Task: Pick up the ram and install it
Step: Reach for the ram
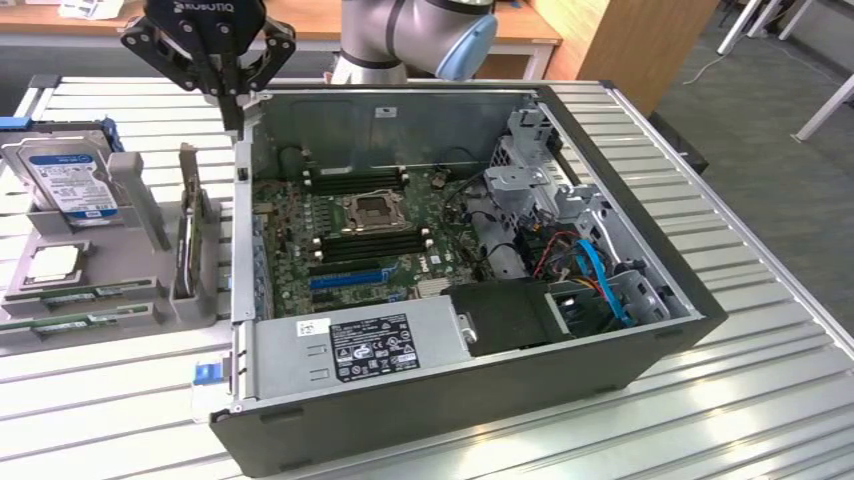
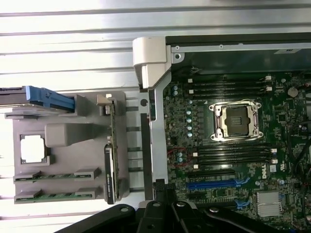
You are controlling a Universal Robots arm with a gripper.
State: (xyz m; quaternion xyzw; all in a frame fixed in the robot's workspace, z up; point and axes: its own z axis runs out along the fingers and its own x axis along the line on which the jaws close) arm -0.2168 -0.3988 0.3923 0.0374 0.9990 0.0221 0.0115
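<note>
Bright light glares white off the slatted table point(image 2: 73, 43); the case point(image 1: 534, 390) interior sits dimmer, shadowed.

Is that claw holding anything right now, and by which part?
Nothing. The gripper hovers over a corner of the case, jaws together and bare; the ram sticks lie in the grey tray.

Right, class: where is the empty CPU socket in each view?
Exterior view: CPU socket sits between two banks of black memory slots.
Wrist view: CPU socket sits likewise between those two banks.
Shared landmark: the blue slot, just past one bank.
</note>
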